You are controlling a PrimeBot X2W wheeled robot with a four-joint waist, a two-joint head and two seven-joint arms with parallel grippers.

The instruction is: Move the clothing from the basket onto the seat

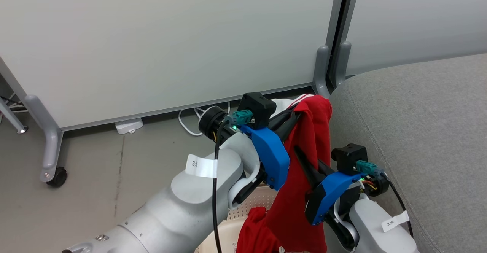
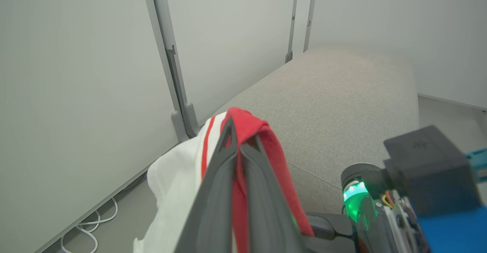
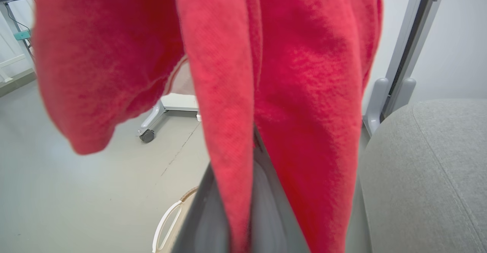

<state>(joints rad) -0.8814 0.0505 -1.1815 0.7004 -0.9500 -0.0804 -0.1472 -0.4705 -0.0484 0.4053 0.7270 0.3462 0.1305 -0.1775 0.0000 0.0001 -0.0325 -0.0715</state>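
A red garment [image 1: 312, 142] with white, red-striped trim [image 2: 179, 177] hangs lifted above the basket [image 1: 249, 203], close to the seat's [image 1: 418, 131] left edge. My left gripper [image 1: 295, 112] is shut on its top fold; in the left wrist view, red cloth is pinched between the dark fingers [image 2: 217, 192]. Lower down, my right gripper [image 1: 299, 153] is shut on the same hanging cloth, which drapes over its fingers [image 3: 207, 215]. More red fabric [image 1: 255, 230] bunches in the basket. A white basket handle [image 3: 167, 222] shows left of the grey seat [image 3: 426, 177].
White partition panels [image 1: 171, 43] stand behind on grey legs, one with a caster [image 1: 57, 177]. A white cable [image 1: 190, 125] and a small white box [image 1: 129, 125] lie on the grey floor by the wall. The seat's broad top [image 2: 342, 104] stretches away to the right.
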